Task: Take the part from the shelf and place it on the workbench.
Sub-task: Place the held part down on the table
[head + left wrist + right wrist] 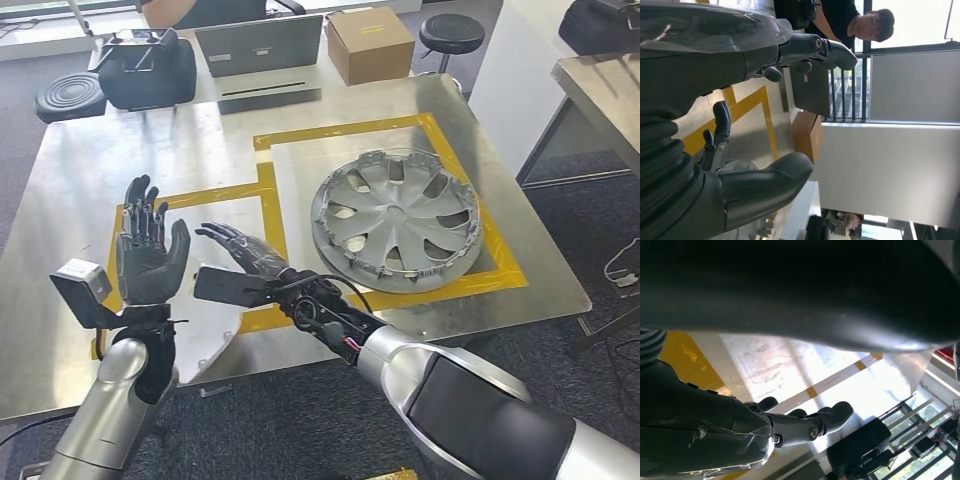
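The part, a silver wheel cover [396, 217], lies flat on the metal workbench [90, 190] inside the right yellow-taped square. My left hand [147, 250] is raised upright over the bench's front left, fingers spread, holding nothing. My right hand [245, 252] stretches flat above the left taped square, palm up, fingers apart and empty, well left of the wheel cover. In the left wrist view the left hand's thumb [764, 187] and fingers [817, 50] stand apart with nothing between them. The right wrist view looks past spread fingers [806, 422] onto the bench top.
At the bench's far edge lie an open laptop [260, 45], a cardboard box [370, 42] and a black bag [147, 68]. A person sits behind the bench [870, 25]. Two black stools [451, 33] [69, 95] stand beyond it. Another table [604, 85] is at the right.
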